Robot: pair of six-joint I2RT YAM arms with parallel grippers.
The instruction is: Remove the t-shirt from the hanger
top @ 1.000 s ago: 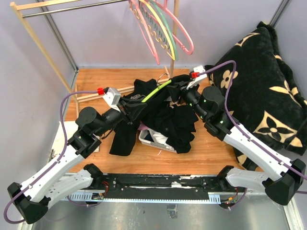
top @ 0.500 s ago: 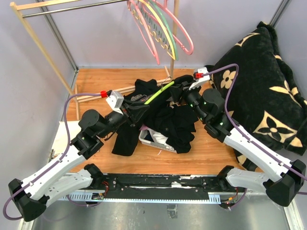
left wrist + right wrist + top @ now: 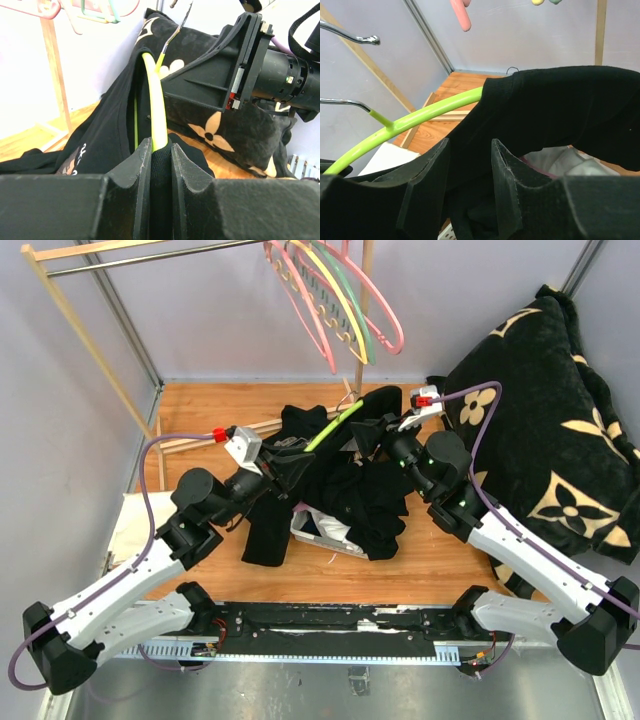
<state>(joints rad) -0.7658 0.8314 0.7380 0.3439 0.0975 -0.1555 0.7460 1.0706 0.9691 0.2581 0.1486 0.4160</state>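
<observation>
Pinching the hanger (image 3: 156, 110) in my left claw (image 3: 161, 165), right claw (image 3: 470, 175) part open at the black t-shirt (image 3: 560, 110) bunched over the tabletop (image 3: 230, 405). I should brace the hanger and draw fabric off its end.

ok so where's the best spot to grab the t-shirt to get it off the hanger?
Probably the ribbed collar edge of the t-shirt, where the green hanger arm comes out bare. Come from the right and pinch cloth only, just under the arm. The left gripper clamps the hanger lower down, so pulling away from it should slide the cloth off.
</observation>
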